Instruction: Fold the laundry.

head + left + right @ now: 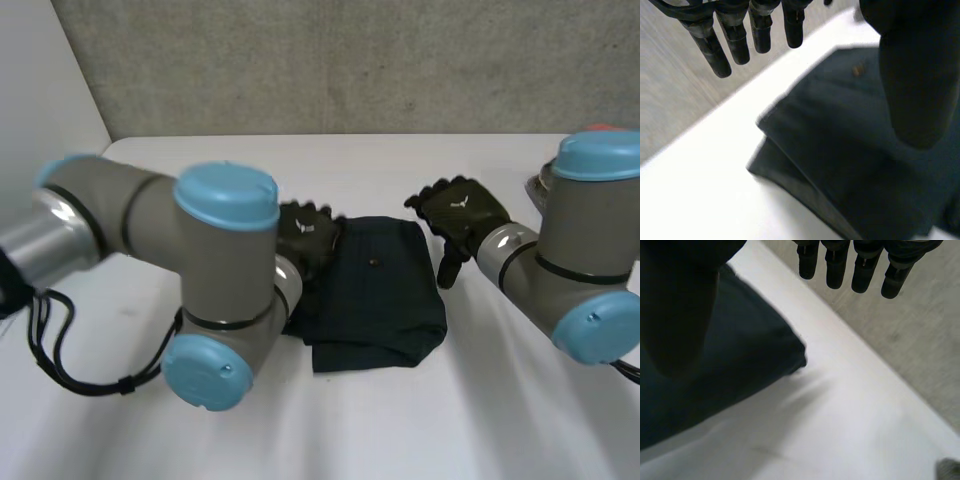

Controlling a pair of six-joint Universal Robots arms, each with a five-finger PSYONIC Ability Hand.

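Cloth (375, 290) lies between left hand (308, 232) and right hand (462, 212) — both straight-fingered, holding nothing. Left wrist view adds its stacked layers.

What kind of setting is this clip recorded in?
Likely a robotics lab or test bench rather than a home: a white table, a plain grey wall behind it, and one dark folded garment.

Dark navy cloth (378, 290) lies on a white table (480, 410).
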